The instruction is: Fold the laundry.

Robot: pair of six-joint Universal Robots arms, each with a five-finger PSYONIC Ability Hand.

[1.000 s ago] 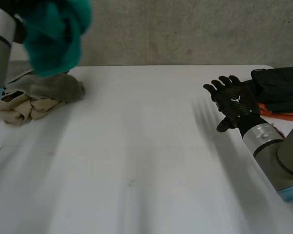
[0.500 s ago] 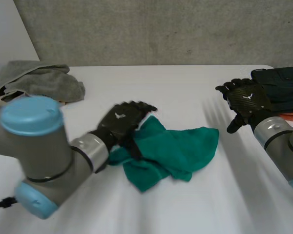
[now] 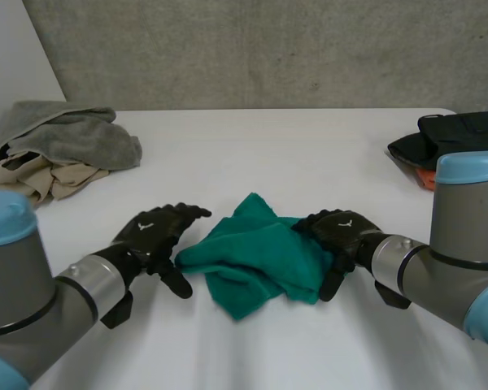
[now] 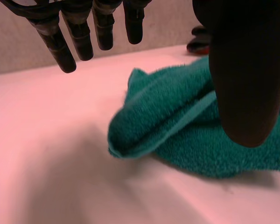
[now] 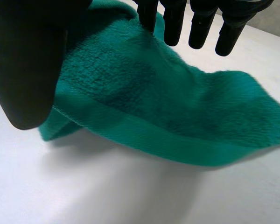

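A crumpled green towel lies in a heap in the middle of the white table. My left hand rests just left of the heap, fingers straight and open, holding nothing. In the left wrist view its fingers hang above the table with the green towel beyond them. My right hand is at the towel's right edge, open. In the right wrist view its straight fingers reach over the green towel and grip nothing.
A pile of grey and beige laundry sits at the back left corner. Folded black cloth on something orange lies at the back right edge. Bare table stretches behind the towel and in front of it.
The left hand carried the green towel from the back left pile, dropped it mid-table and opened. The right hand came forward from the back right to the towel's right edge.
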